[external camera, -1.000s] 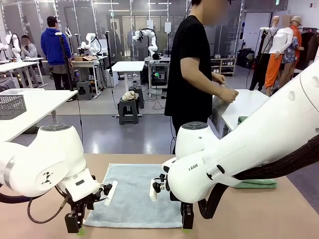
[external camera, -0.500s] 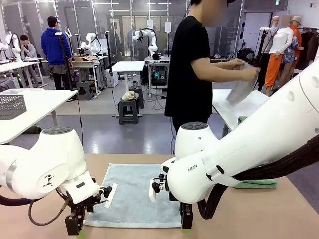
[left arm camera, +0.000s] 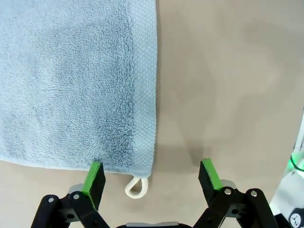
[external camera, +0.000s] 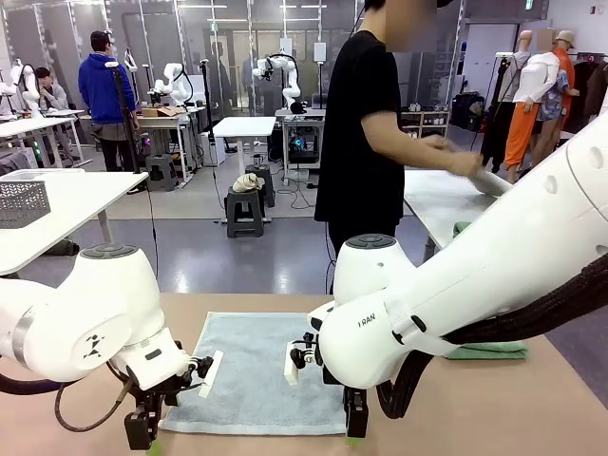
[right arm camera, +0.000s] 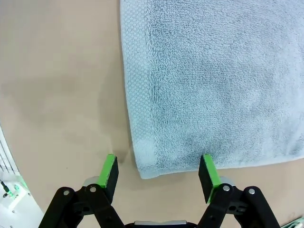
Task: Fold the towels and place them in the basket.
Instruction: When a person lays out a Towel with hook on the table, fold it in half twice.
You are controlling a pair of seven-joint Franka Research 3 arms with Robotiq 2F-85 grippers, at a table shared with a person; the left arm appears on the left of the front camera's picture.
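The grey-blue towel (external camera: 256, 370) lies flat on the tan table. My left gripper (external camera: 145, 437) hovers open over its near left corner; the left wrist view shows the towel (left arm camera: 71, 76) and its white corner loop (left arm camera: 136, 186) between the green pads, gripper (left arm camera: 151, 176). My right gripper (external camera: 353, 432) hangs open over the near right corner; in the right wrist view the towel (right arm camera: 213, 80) corner lies between the pads, gripper (right arm camera: 158, 175). The mint green towel (external camera: 489, 350) lies folded at the right, partly behind my right arm. The basket is in view at far left.
A person (external camera: 366, 123) stands beyond the table's far edge, turned to a side table (external camera: 446, 199) at the right, hands on a cloth there. A pale grey perforated basket (external camera: 21, 201) sits on another table at far left.
Both grippers have barely shifted over the towel's near corners. The person lowered a grey cloth from the air onto the side table.
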